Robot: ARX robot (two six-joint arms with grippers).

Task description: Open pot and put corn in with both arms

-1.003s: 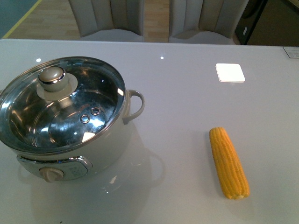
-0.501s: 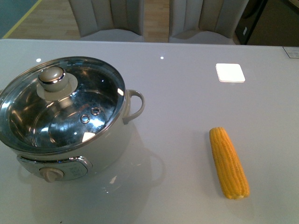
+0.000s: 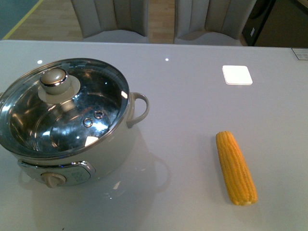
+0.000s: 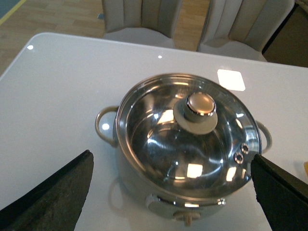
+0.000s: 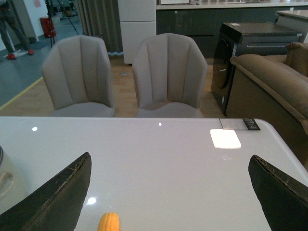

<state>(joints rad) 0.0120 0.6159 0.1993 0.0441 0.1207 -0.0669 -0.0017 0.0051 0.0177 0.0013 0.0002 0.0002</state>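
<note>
The cream-white pot [image 3: 118, 144] stands at the table's left with its glass lid [image 3: 91, 103] on, the lid knob [image 3: 54, 79] on top and a dial [image 3: 54, 179] at the front. To the right lies the yellow corn [image 3: 236, 168], lengthwise and apart from the pot. Neither arm shows in the front view. My left gripper [image 4: 170, 156] hangs open in front of the pot [image 4: 144, 190], its fingers [image 4: 53, 195] wide on either side and touching nothing. My right gripper [image 5: 169, 158] is open over bare table, with the corn's tip [image 5: 109, 222] below it.
A bright white square [image 3: 237, 74] lies on the glossy white table [image 3: 192, 110] at the back right. Two grey chairs [image 5: 168, 72] stand behind the far edge. A brown sofa [image 5: 274, 82] is off to the right.
</note>
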